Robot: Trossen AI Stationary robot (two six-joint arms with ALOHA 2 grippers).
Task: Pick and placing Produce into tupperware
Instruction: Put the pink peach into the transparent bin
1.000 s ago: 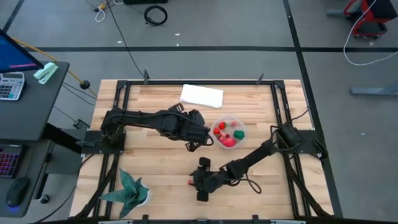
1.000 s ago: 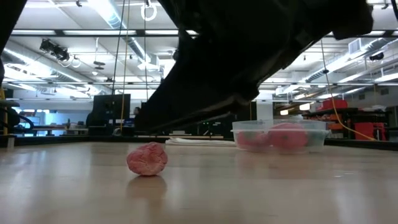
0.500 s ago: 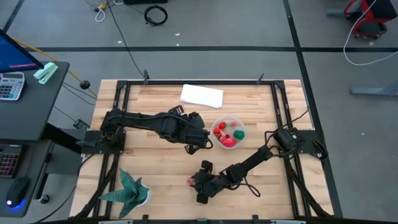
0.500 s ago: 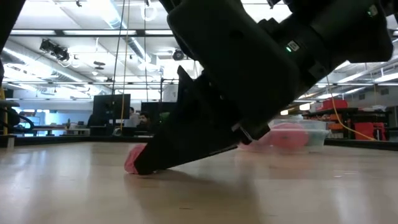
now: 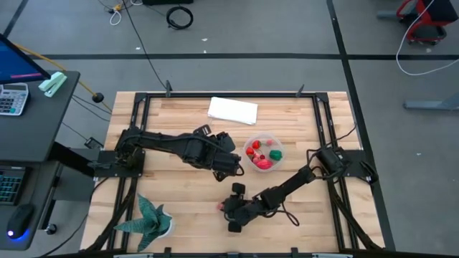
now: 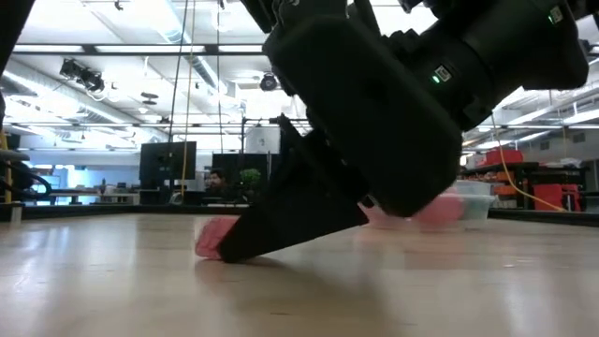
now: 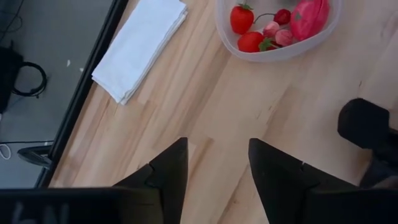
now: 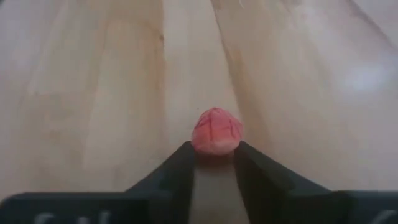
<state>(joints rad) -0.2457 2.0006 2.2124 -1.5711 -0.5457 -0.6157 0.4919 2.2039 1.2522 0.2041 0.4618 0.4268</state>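
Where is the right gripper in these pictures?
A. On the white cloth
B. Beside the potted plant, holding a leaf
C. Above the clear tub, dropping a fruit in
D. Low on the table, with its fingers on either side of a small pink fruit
D: in the right wrist view the right gripper is low on the wooden table, its two dark fingers at either side of the small pink fruit, far from the tub.

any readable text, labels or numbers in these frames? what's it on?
Nothing legible.
Left wrist view: pale marks on the camera housing edge, cut off, unreadable.
Right wrist view: similar marks on the housing edge, blurred.
High view: calculator keys too small to read.
The tupperware, white cloth: none visible.
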